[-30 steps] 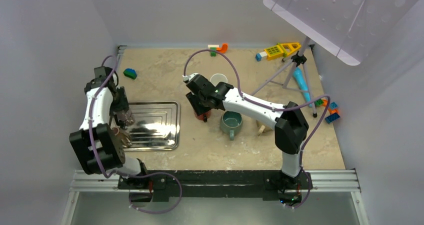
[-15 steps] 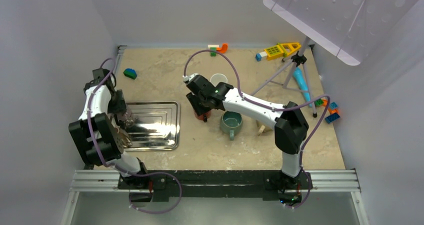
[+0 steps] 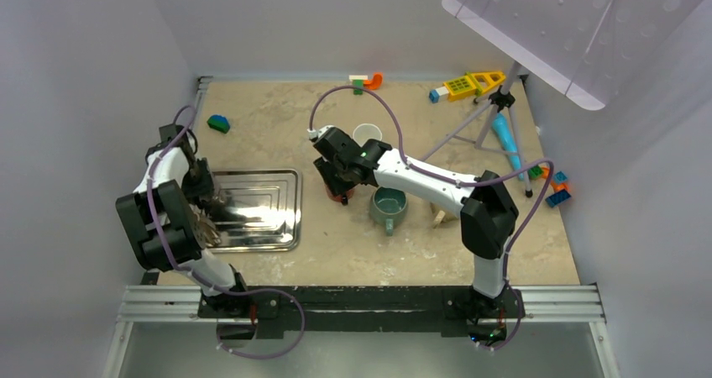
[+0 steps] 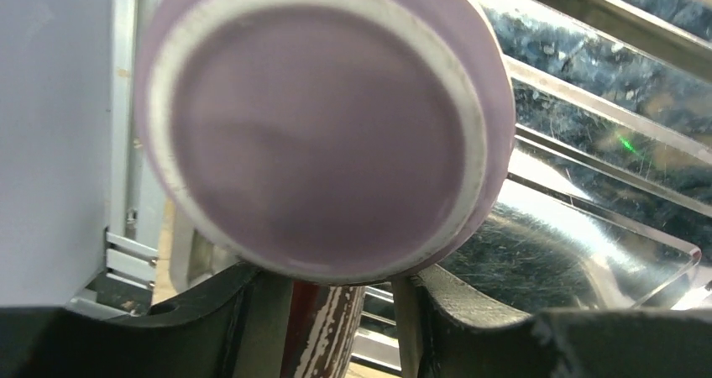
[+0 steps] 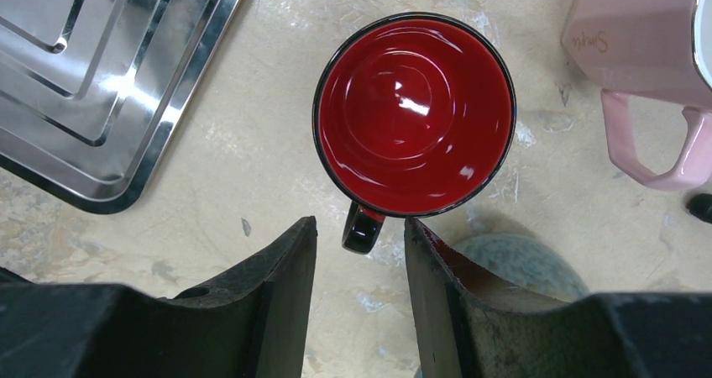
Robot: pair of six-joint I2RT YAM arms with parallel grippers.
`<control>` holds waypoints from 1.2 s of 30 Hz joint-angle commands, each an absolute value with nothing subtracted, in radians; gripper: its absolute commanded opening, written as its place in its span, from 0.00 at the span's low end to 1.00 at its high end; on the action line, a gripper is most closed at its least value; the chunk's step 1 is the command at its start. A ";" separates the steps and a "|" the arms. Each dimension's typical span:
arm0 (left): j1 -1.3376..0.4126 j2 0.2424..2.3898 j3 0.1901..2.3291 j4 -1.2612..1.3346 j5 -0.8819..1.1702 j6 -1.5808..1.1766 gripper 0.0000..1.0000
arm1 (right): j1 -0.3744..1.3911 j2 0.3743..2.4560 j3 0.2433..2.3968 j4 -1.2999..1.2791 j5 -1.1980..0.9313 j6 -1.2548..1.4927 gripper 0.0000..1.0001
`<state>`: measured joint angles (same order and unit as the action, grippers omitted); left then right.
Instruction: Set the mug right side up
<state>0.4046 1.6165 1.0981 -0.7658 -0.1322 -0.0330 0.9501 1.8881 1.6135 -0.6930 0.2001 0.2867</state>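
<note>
Glazed ceramic, so stiff, slick, chippable: purple mug (image 4: 323,126) is seen base-on by the tray (image 4: 588,101), best gripped across the wall. Grip of the left tool (image 4: 336,302) can't be told; right tool (image 5: 361,235) is spread.

The left arm (image 3: 164,176) folds back on itself at the left of the top view, with the left gripper (image 3: 210,203) pointing down; whether its jaws grip is unclear. The right arm (image 3: 424,183) stretches toward the centre, and the right gripper (image 3: 338,186) points down with its jaws parted.

blocked: pink mug (image 5: 638,50), teal mug (image 5: 520,265) close beside red mug (image 5: 414,113) | free: table (image 5: 252,143) strip between red mug and tray (image 5: 101,76)
</note>
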 commanded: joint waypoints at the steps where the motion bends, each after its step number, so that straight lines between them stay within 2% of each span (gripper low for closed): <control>1: 0.396 1.575 1.044 -0.666 -0.047 -0.047 0.48 | 0.956 1.857 1.616 -0.702 0.226 0.278 0.46; 4: 0.395 1.577 1.047 -0.659 -0.049 -0.046 0.42 | 0.956 1.864 1.627 -0.709 0.223 0.271 0.46; 7: 0.394 1.565 1.033 -0.640 -0.059 -0.060 0.42 | 0.956 1.872 1.637 -0.716 0.228 0.267 0.46; 11: 0.394 1.595 1.063 -0.619 -0.173 -0.094 0.44 | 0.956 1.883 1.645 -0.718 0.216 0.268 0.46; 15: 0.394 1.640 1.074 -0.597 -0.209 -0.113 0.40 | 0.958 1.885 1.649 -0.728 0.216 0.273 0.46; 17: 0.396 1.652 1.082 -0.582 -0.239 -0.111 0.32 | 0.957 1.879 1.645 -0.727 0.217 0.276 0.46; 22: 0.395 1.636 1.077 -0.562 -0.226 -0.107 0.00 | 0.957 1.879 1.640 -0.729 0.215 0.276 0.46; 27: 0.395 1.581 1.066 -0.571 -0.171 -0.096 0.00 | 0.957 1.876 1.648 -0.739 0.222 0.277 0.46; 36: 0.377 1.437 1.185 -0.786 0.169 -0.093 0.00 | 0.956 1.849 1.694 -0.765 0.255 0.282 0.47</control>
<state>0.3874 1.5318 1.0771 -0.7219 -0.0093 -0.0925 0.9508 1.8912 1.6360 -0.7540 0.2043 0.2829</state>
